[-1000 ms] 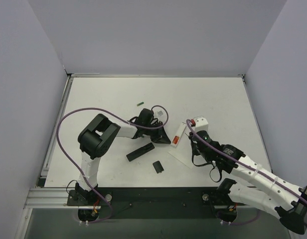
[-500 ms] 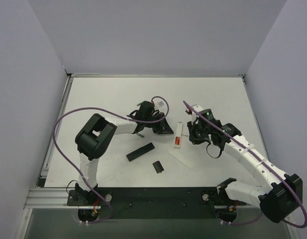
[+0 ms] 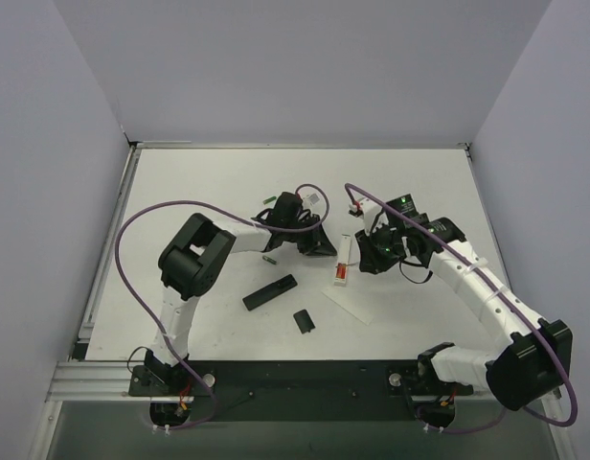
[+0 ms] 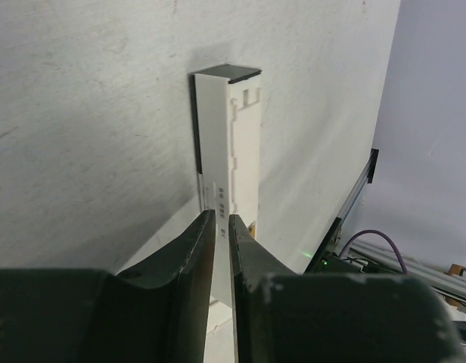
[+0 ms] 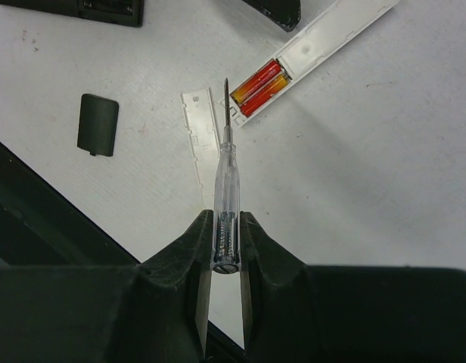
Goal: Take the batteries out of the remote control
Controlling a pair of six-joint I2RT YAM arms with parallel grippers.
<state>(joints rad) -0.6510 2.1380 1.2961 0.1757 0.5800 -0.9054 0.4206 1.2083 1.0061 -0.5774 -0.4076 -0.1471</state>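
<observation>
Clear plastic screwdriver (image 5: 226, 170) in right claw (image 5: 225, 224), slim black remote control (image 3: 270, 291)

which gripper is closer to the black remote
Left. The left gripper is just beyond and right of the black remote; the right gripper is farther right, across the white remote.

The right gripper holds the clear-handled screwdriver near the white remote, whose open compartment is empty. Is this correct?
Not quite. The open compartment of the long white remote holds two red-orange cylindrical batteries, as the right wrist view shows. The right gripper does hold the clear-handled screwdriver.
</observation>
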